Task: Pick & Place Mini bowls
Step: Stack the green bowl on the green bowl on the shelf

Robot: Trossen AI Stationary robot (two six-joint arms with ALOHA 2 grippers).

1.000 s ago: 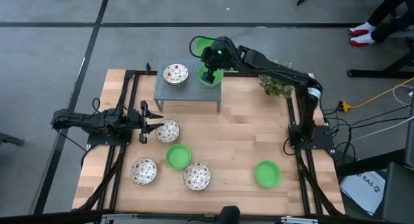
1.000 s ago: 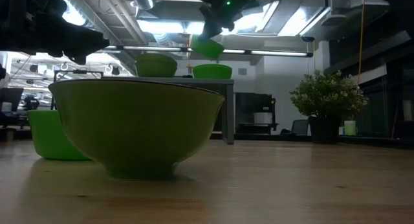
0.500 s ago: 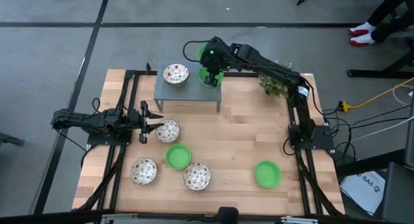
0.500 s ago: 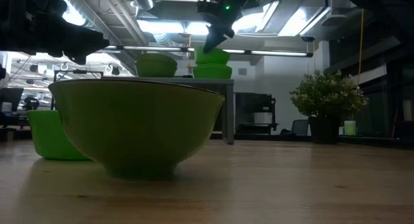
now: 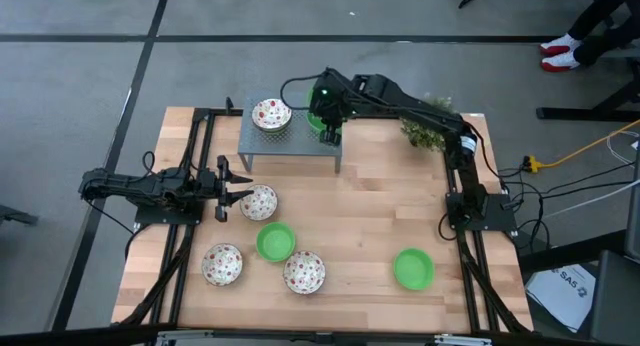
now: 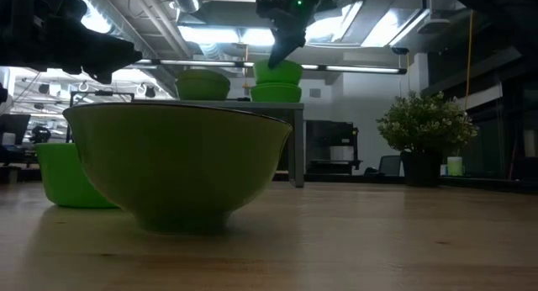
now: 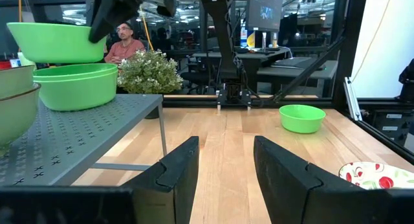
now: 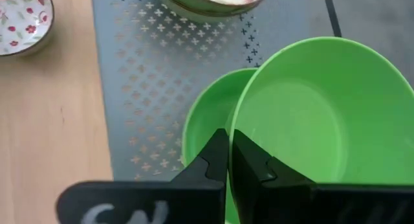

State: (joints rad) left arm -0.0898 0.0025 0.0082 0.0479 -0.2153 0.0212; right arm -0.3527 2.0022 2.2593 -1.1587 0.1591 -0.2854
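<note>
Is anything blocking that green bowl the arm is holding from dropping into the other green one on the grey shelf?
Nothing visible. The right gripper, shut on the held green bowl's rim, holds it just above the green bowl on the shelf, partly overlapping it, with only open air between them.

green bowls (image 8: pixel 304 120) plain bright green | patterned bowls (image 5: pixel 222 263) white, red-green speckles | shelf (image 5: pixel 290 144) grey

wooden table (image 5: pixel 360 216) carries five mini bowls (image 5: pixel 275 240) (two green) and a grey shelf (image 5: pixel 290 141).
</note>
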